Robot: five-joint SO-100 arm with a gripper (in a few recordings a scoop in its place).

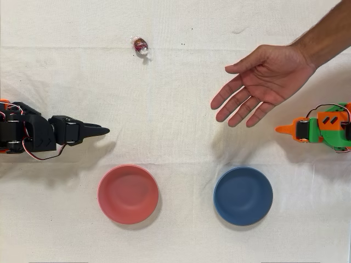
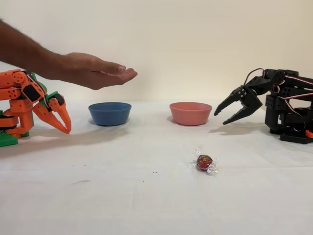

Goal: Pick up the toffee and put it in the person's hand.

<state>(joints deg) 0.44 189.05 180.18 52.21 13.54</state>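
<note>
I am holding my gripper (image 2: 221,117) released and empty at the fixed view's right. The toffee (image 2: 205,162) is lying lower centre, nothing blocking it. The person's hand (image 2: 93,70) is hovering upper left, above an empty blue bowl (image 2: 109,113); the pink bowl (image 2: 190,113) is sitting empty too.

Toffee (image 2: 205,162) showing dark red in clear crinkled wrapper, pink bowl (image 1: 128,194), blue bowl (image 1: 243,195), white cloth (image 1: 175,109) lying plain

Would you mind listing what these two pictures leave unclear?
- Toffee: any wrapper print is too small to read in either view.
- Person's hand: forearm cut off by the frame edge.
- Black arm's base: cut off by the overhead view's left edge.
- Claw: open in the fixed view; from overhead its opening is hidden.
</note>
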